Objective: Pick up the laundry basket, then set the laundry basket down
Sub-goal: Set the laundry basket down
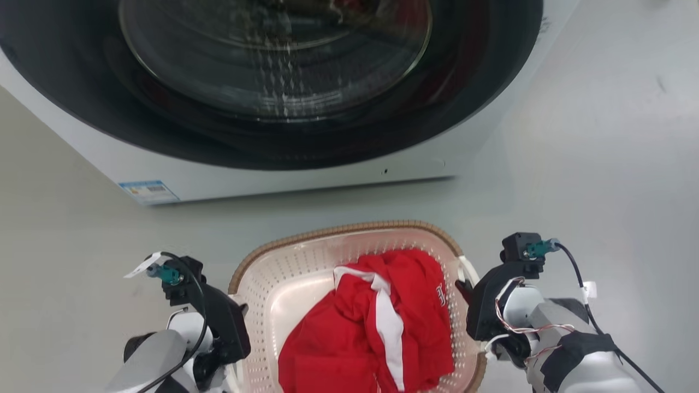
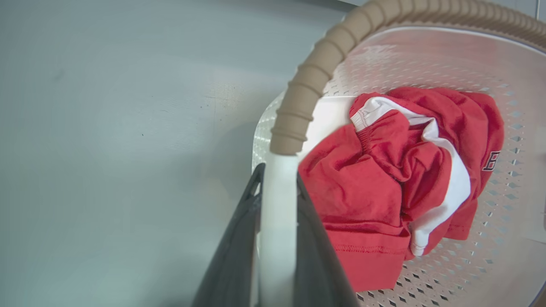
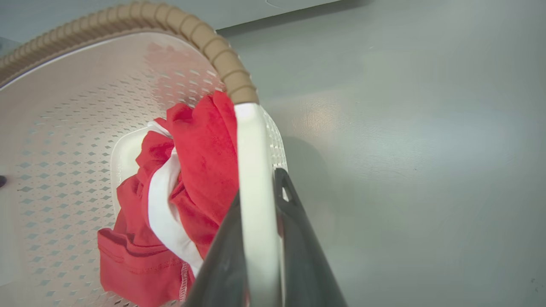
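The laundry basket (image 1: pixel 338 229) is a cream perforated tub with a brown woven-look rim, standing low in the middle of the head view, in front of me. A red garment with white stripes (image 1: pixel 371 327) lies crumpled inside it. My left gripper (image 1: pixel 237 314) is at the basket's left side. In the left wrist view its dark fingers (image 2: pixel 239 238) clamp the white side handle (image 2: pixel 277 213). My right gripper (image 1: pixel 464 289) is at the right side, and its fingers (image 3: pixel 298 238) are shut on the other white handle (image 3: pixel 254 170). I cannot tell whether the basket's bottom touches the floor.
A white front-loading washing machine (image 1: pixel 273 82) with a dark round glass door stands just beyond the basket. Grey floor (image 1: pixel 600 164) stretches to the right and left of it. Cables run along both forearms.
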